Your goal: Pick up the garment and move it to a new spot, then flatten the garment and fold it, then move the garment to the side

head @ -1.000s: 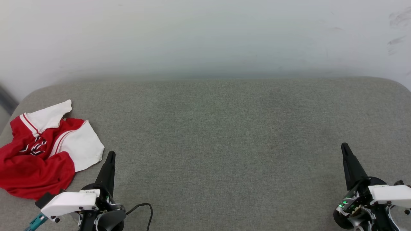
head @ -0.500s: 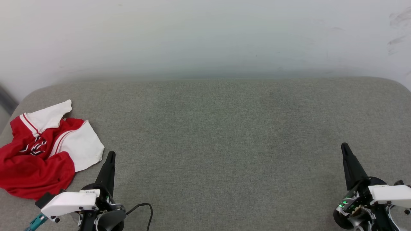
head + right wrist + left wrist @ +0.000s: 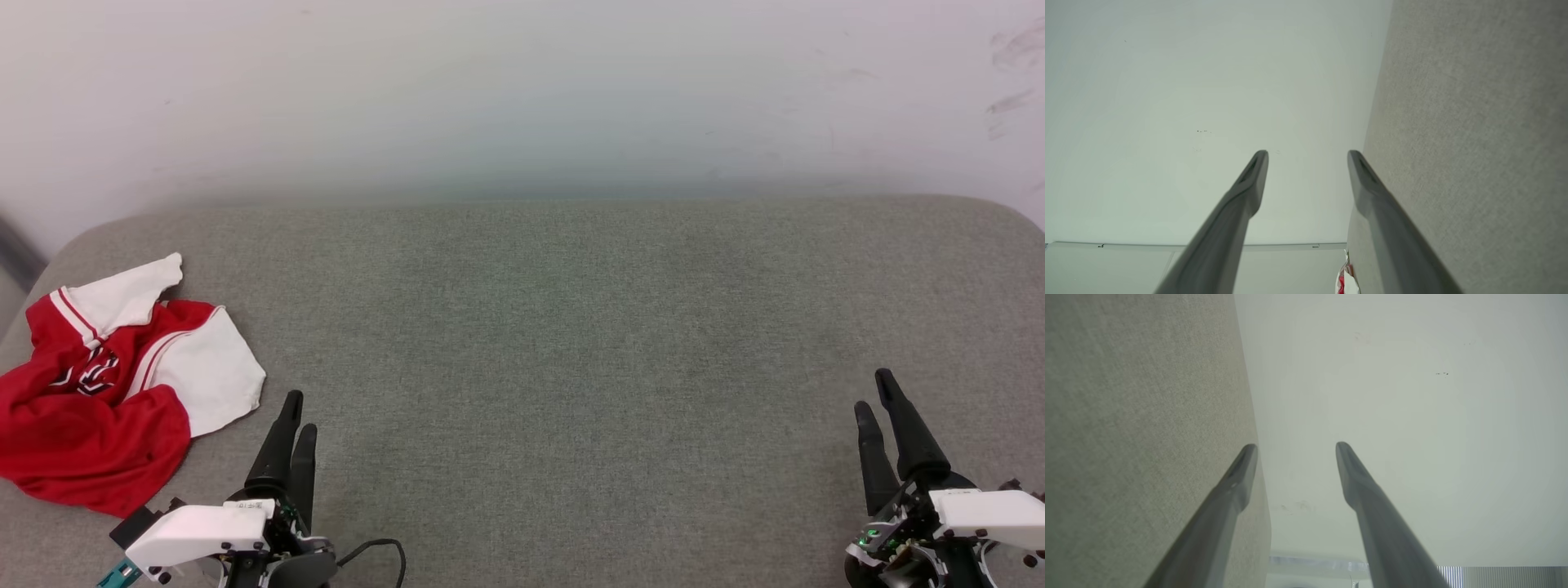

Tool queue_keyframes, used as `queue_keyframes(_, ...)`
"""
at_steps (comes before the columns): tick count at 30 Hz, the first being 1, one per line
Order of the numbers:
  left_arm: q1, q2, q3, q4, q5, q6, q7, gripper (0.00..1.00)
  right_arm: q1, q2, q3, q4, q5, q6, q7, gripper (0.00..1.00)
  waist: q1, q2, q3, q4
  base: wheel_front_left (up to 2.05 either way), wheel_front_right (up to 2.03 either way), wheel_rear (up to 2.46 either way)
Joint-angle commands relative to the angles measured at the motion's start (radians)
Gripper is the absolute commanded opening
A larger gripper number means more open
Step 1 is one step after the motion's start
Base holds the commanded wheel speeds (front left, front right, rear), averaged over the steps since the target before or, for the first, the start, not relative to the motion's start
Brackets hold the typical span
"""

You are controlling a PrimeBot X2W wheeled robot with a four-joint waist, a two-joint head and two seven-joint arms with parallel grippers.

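We hover low, left gripper (image 3: pixel 300 412) and right gripper (image 3: pixel 873 392) both spread open and empty. The crumpled shirt (image 3: pixel 98 408) lies far left on the cushion (image 3: pixel 571 327), handiest for our left.

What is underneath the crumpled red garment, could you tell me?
The garment lies bunched directly on the grey cushioned surface, near its left end. Grey fabric borders it above, right and below. Anything beneath its crumpled folds is covered and cannot be seen.

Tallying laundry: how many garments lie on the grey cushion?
1: the red-and-white garment, crumpled at the cushion's left end, left of the left end effector; its folds could hide something small.
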Motion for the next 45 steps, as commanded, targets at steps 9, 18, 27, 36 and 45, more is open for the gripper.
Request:
queue_keyframes(9, -0.042, 0.004, -0.051, -0.051, 0.025, 0.0, -0.051, 1.0, -0.015, -0.006, 0.027, -0.062, -0.037, 0.0, -0.05, 1.0, 0.0, 0.0, 0.001, 0.002, 0.0, 0.0, 0.0)
queue_keyframes(18, -0.05, 0.009, -0.081, -0.078, 0.187, 0.0, -0.09, 1.0, -0.014, -0.018, 0.036, -0.078, -0.205, 0.0, -0.09, 1.0, 0.0, 0.0, 0.001, 0.004, 0.0, 0.0, 0.0)
queue_keyframes(27, -0.05, 0.007, -0.102, -0.09, 0.39, 0.0, -0.125, 1.0, -0.013, -0.011, 0.042, -0.083, -0.444, 0.0, -0.125, 1.0, 0.0, 0.0, -0.001, 0.005, 0.0, 0.0, 0.0)
queue_keyframes(36, -0.053, 0.008, -0.13, -0.094, 0.598, 0.0, -0.157, 1.0, -0.017, -0.008, 0.056, -0.091, -0.683, 0.0, -0.142, 1.0, 0.0, 0.0, -0.002, 0.008, 0.0, 0.0, 0.0)
queue_keyframes(45, -0.06, 0.023, -0.162, -0.078, 0.799, 0.0, -0.186, 1.0, -0.015, -0.004, 0.058, -0.111, -0.856, 0.0, -0.134, 1.0, 0.0, 0.0, -0.001, 0.012, 0.0, 0.0, 0.0)
